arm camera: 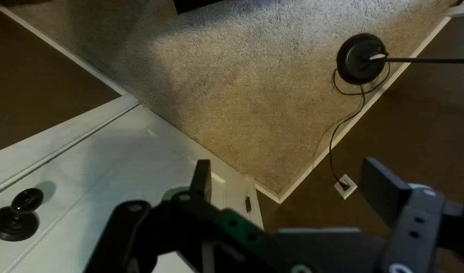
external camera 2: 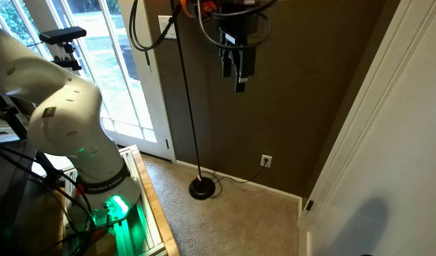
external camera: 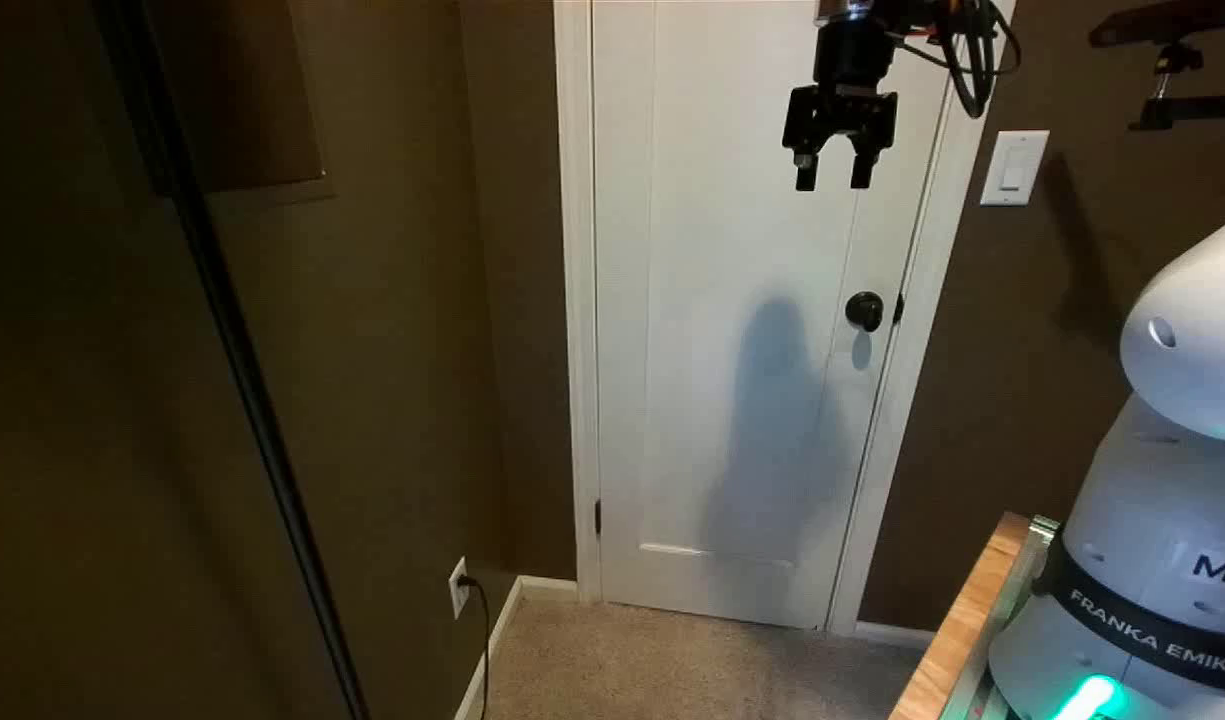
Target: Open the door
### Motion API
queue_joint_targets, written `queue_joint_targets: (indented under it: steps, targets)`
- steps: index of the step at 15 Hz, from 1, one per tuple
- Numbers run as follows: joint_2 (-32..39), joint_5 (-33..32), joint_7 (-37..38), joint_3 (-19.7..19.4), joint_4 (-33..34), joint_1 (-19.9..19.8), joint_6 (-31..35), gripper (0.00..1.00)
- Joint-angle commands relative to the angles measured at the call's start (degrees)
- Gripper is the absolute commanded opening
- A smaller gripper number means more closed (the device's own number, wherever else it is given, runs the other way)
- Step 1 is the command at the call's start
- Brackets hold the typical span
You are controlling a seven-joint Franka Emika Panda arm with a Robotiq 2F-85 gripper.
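The white door (external camera: 712, 250) stands shut in its white frame; part of it also shows in an exterior view (external camera 2: 410, 142) and the wrist view (arm camera: 114, 189). Its dark round knob (external camera: 864, 311) sits near one edge; in the wrist view the knob (arm camera: 27, 201) is at the lower left, and in an exterior view only its top shows at the bottom edge. My gripper (external camera: 833, 180) is open and empty, fingers pointing down, higher than the knob and apart from the door. It also shows in an exterior view (external camera 2: 233, 80) and the wrist view (arm camera: 292, 185).
A black floor lamp (external camera 2: 202, 187) with a thin pole and cord stands by the dark brown wall (external camera 2: 289, 89). Its cord runs to an outlet (arm camera: 345, 186). A light switch (external camera: 1015, 168) is beside the door frame. The arm's wooden-edged table (external camera: 957, 630) stands near the door.
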Motion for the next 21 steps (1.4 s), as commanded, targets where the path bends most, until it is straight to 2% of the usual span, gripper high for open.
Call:
queue_joint_targets:
  steps: [1, 16, 21]
  targets:
    - [0.07, 0.06, -0.06, 0.08, 0.18, -0.11, -0.15, 1.0]
    - [0.07, 0.06, -0.06, 0.07, 0.18, -0.11, -0.14, 1.0]
    - [-2.15, -0.25, 0.09, -2.27, -4.18, -2.4, 5.73, 1.0]
